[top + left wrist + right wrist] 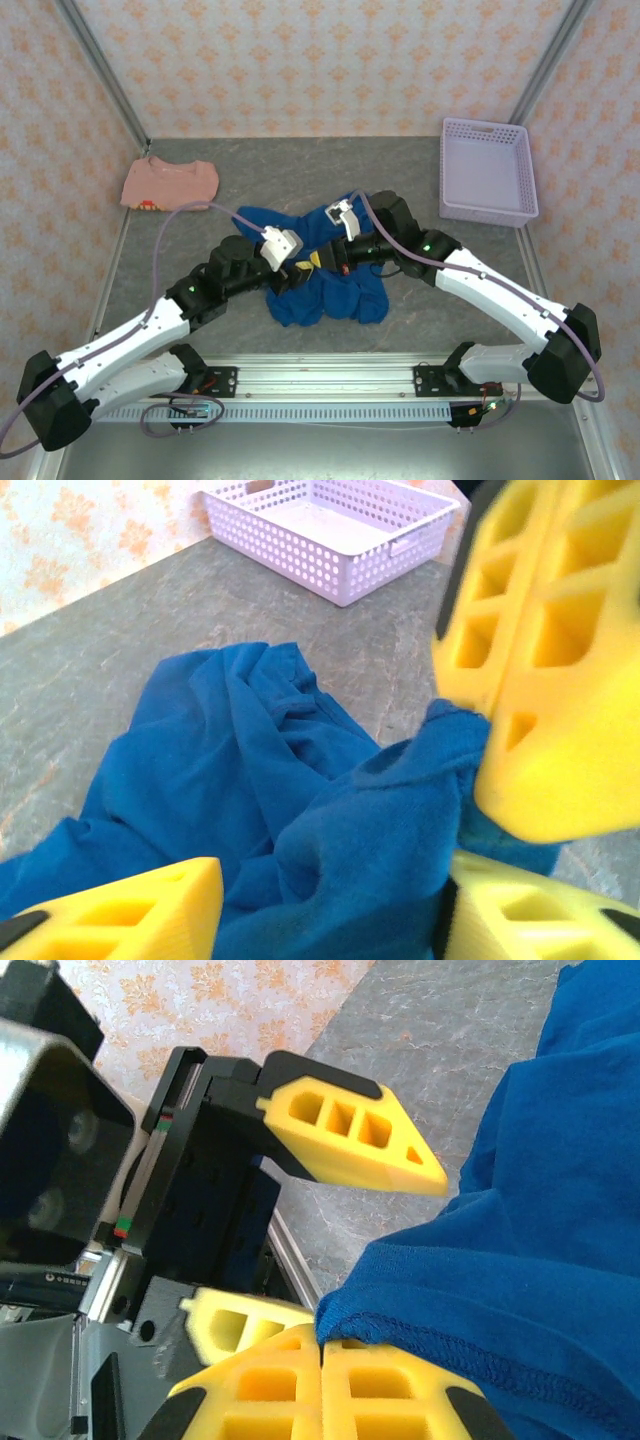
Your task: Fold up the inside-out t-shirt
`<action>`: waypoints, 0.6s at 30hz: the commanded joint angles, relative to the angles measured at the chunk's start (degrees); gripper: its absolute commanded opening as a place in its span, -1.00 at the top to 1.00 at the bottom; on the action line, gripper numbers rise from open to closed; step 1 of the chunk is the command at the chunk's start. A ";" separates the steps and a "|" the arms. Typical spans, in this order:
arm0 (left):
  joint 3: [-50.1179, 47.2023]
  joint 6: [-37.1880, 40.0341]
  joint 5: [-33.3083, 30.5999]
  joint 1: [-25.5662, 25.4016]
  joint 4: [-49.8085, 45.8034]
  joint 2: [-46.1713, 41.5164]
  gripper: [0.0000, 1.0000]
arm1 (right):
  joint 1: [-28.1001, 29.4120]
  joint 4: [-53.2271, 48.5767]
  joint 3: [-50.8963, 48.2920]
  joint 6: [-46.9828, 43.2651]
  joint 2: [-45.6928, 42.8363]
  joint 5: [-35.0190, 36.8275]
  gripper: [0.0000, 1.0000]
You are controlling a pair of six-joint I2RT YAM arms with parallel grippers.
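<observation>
From the top camera, I see the royal-blue t-shirt (330, 285) bunched in a heap in the middle of the grey table (250, 180), just ahead of the arm bases. Both arms reach in over its near-centre, with the left gripper (303, 268) and the right gripper (322, 262) almost tip to tip. A salmon-pink shirt (170, 185) lies at the far left and a lavender basket (487, 170) at the far right, both well apart from the work.

On the left wrist camera, my own two yellow fingers (120, 910) stand apart with a hump of blue cloth between them, so that gripper is open and holds nothing. Just ahead, the right gripper (490, 730) is clamped on a raised edge of the shirt.

The right wrist camera confirms this. The right fingers (270, 1385) are pressed together on the stitched hem (420, 1335), and the left gripper's fingers (350, 1140) are spread either side of that spot.

I judge that no fold has begun and that I am taking a second hold on the hem to spread the shirt. Next, the left jaws need to close on the hem just beside the right pinch without catching extra layers. Then the right gripper can let go.
</observation>
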 commanded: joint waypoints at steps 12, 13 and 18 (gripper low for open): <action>0.02 -6.84 -8.77 -0.23 0.71 -3.80 1.00 | -4.06 -4.94 1.00 2.20 -4.76 13.35 0.29; -0.10 -8.34 -10.65 -0.03 -0.53 -4.88 1.00 | -4.55 -6.24 0.73 2.24 -6.19 16.54 0.20; 0.66 -18.70 -20.83 3.06 -11.85 -12.03 1.00 | -8.07 -17.36 -0.80 4.20 -9.02 46.15 -0.04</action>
